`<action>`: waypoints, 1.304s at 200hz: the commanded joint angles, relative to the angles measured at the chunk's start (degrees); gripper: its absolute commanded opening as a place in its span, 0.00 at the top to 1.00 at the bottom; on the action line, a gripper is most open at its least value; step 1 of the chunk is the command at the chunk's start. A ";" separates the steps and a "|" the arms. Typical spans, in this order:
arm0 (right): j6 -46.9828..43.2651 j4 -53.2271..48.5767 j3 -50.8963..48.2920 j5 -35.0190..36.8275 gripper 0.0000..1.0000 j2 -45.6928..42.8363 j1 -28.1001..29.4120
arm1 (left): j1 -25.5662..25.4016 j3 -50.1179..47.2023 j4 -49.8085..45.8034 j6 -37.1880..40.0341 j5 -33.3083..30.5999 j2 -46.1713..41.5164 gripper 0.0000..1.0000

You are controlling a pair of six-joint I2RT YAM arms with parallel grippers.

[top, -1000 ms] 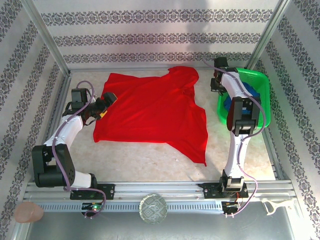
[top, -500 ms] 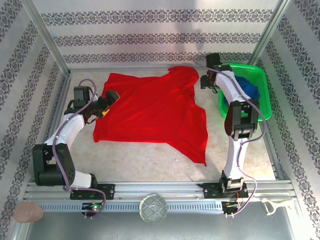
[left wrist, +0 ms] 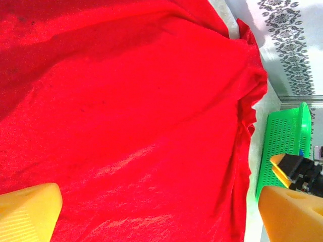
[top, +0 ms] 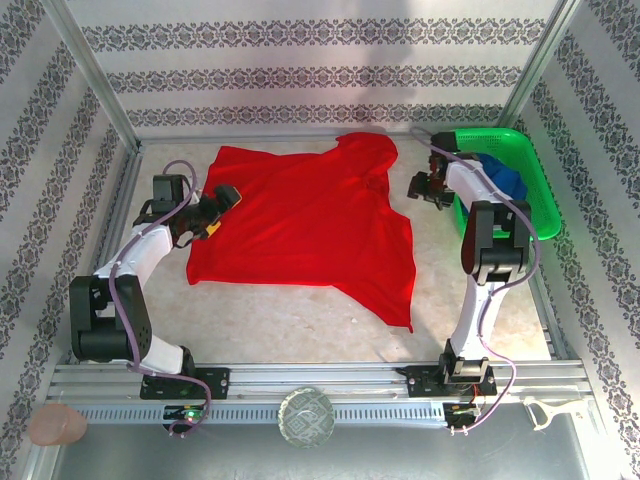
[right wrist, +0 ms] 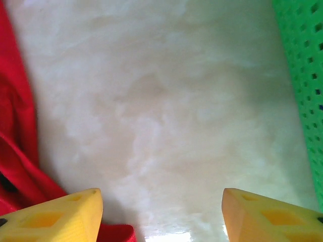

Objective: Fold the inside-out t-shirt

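Observation:
The inside-out t-shirt [top: 310, 220] lies spread flat and bright red across the middle of the table, one corner trailing toward the front right. My left gripper [top: 215, 205] hovers open over the shirt's left edge. In the left wrist view its yellow fingertips [left wrist: 28, 212] stand wide apart above the red cloth [left wrist: 131, 111], with nothing between them. My right gripper [top: 420, 187] is open over bare table between the shirt's right side and the basket. In the right wrist view the right gripper [right wrist: 164, 217] frames pale tabletop, with red cloth [right wrist: 15, 141] at its left.
A green plastic basket [top: 535, 165] holding a dark blue garment [top: 505, 180] stands at the back right, its wall [right wrist: 303, 75] close to my right gripper. Patterned walls and metal posts enclose the table. A round glass object [top: 305, 415] sits on the front rail.
My right gripper has swung away from the basket's edge and come down over bare table beside the shirt. The basket has shifted a little to the right. The left gripper edged slightly right.

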 commanded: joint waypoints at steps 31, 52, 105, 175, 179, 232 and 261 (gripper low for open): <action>2.27 1.70 -2.44 -8.39 0.36 -4.12 1.63 | -1.02 -2.12 3.91 0.56 -1.47 2.38 0.00; 4.88 5.04 -8.50 -9.88 0.34 -6.34 3.11 | -1.02 -2.56 4.17 0.60 -1.87 3.58 0.00; 8.78 11.58 -21.20 -11.98 0.32 -9.77 3.99 | -1.01 -3.67 4.68 1.39 -2.52 5.75 0.00; 11.23 14.86 -29.81 -10.82 1.00 -15.25 3.53 | -1.02 -7.79 7.03 -0.95 -7.34 9.16 0.00; 11.40 15.11 -30.76 -10.65 1.00 -16.31 3.35 | -1.02 -8.27 7.18 -1.34 -8.06 9.26 0.00; 17.05 18.28 -45.77 -9.42 1.00 -30.00 2.03 | -1.02 -13.31 7.85 -4.56 -13.47 8.99 0.00; 21.18 20.70 -53.84 -9.52 1.00 -35.14 1.74 | -1.02 -13.94 6.54 -4.15 -14.90 7.37 0.00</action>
